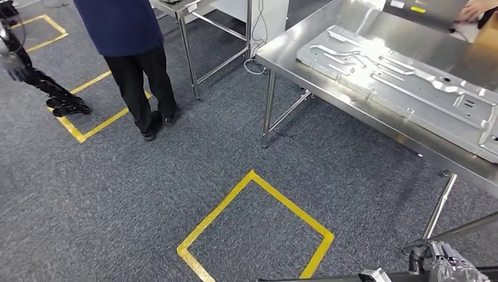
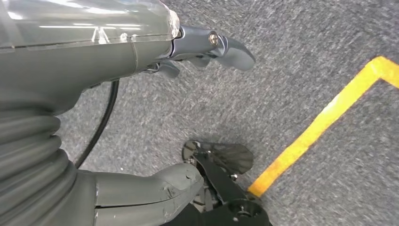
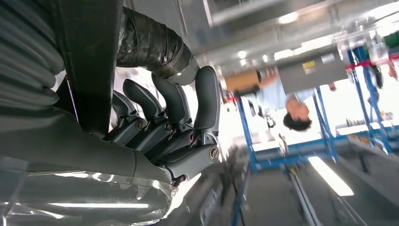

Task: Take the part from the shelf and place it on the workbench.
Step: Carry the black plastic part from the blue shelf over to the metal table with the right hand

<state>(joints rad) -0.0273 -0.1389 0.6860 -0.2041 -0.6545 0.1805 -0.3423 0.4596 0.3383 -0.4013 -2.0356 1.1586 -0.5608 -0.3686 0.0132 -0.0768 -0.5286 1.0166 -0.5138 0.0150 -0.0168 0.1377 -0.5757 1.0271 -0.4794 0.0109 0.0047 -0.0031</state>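
In the right wrist view my right hand [image 3: 174, 127] grips a dark flat part [image 3: 89, 56], its fingers curled over the part's edge. In the head view that dark part [image 1: 329, 276] shows as a long bar along the bottom edge, beside my right arm [image 1: 449, 264]. The steel workbench [image 1: 352, 35] stands ahead on the right and bears a large stamped metal plate [image 1: 399, 76]. My left hand [image 2: 94, 61] hangs over the grey carpet with its fingers apart and holds nothing.
A person [image 1: 135, 53] in dark trousers stands on the carpet at upper left. Another person's hand [image 1: 475, 9] rests at the bench's far corner. A second steel table [image 1: 188, 9] stands behind. Yellow tape squares [image 1: 252, 176] mark the floor. A dark jointed object [image 1: 59, 94] sits far left.
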